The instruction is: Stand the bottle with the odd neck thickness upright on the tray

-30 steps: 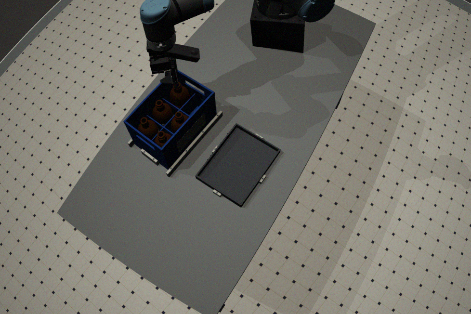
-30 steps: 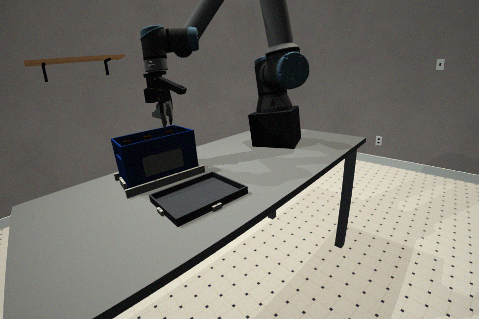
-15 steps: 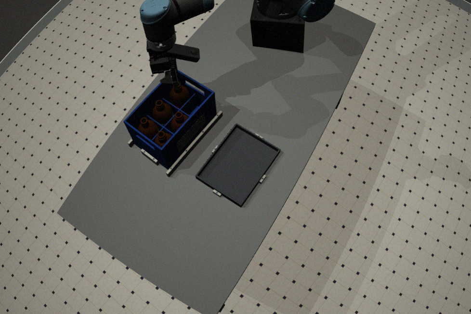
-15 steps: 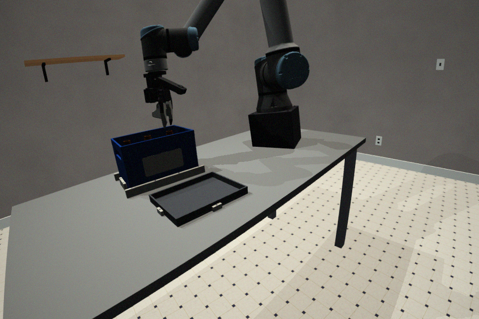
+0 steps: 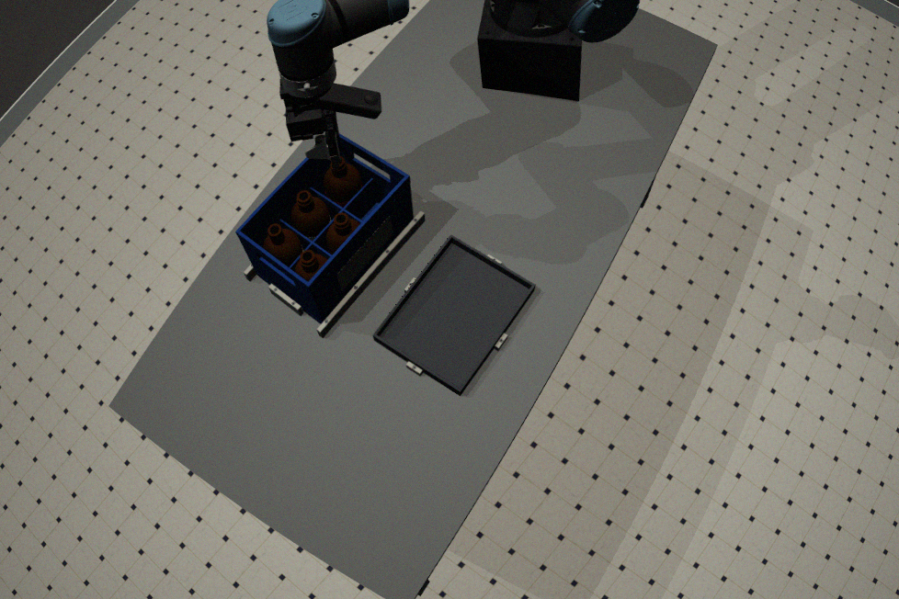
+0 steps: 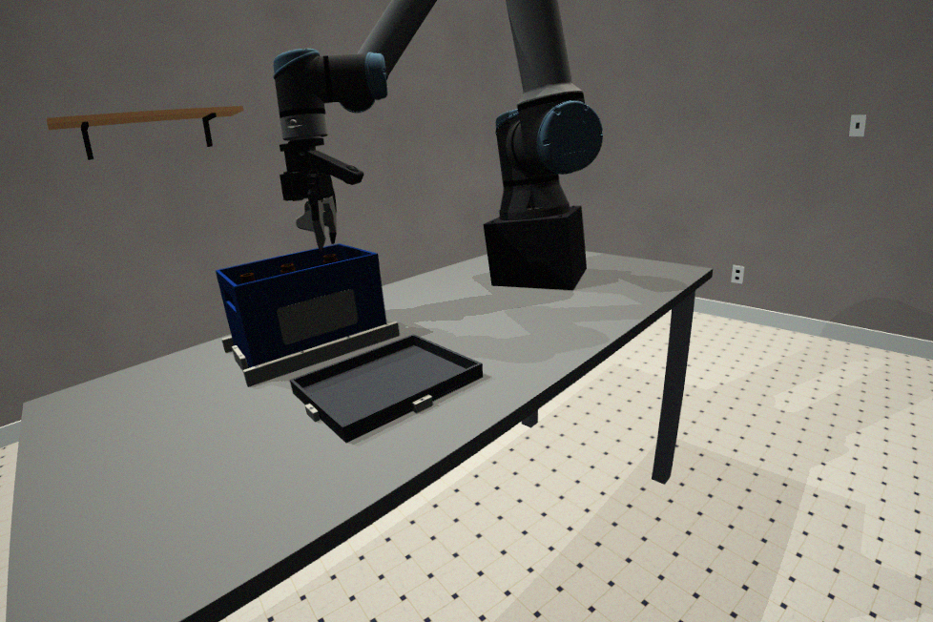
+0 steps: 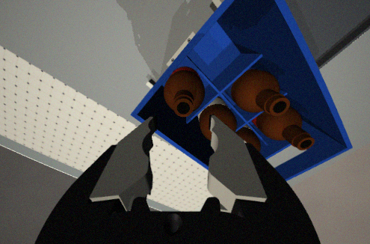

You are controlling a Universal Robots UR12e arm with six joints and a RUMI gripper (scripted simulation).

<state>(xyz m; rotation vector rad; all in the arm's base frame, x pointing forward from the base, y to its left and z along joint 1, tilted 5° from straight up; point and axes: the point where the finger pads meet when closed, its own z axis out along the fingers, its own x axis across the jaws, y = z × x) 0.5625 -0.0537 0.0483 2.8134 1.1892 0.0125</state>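
Note:
The blue crate [image 5: 394,204] [image 6: 257,322] [image 7: 312,67] holds five brown bottles, all upright. One bottle [image 5: 342,181] [image 7: 185,87] stands in the end cell nearest the robot base, beside an empty cell. The others are a middle bottle [image 5: 309,213], an end bottle [image 5: 279,244] and two on the tray side [image 5: 341,231] [image 5: 311,265]. Which neck differs I cannot tell. My gripper [image 5: 329,156] [image 6: 326,245] [image 7: 182,116] is partly open, with nothing between its fingers, just above the crate near the first bottle's opening. The black tray [image 5: 458,317] [image 6: 387,374] is empty.
A long pale rail [image 5: 373,272] [image 6: 321,355] runs along the crate's tray side. Small pale blocks [image 5: 414,367] [image 6: 422,403] sit against the tray edges. The robot's black base block [image 5: 529,67] [image 6: 533,249] stands at the far end of the grey table [image 5: 267,423] [image 6: 137,469].

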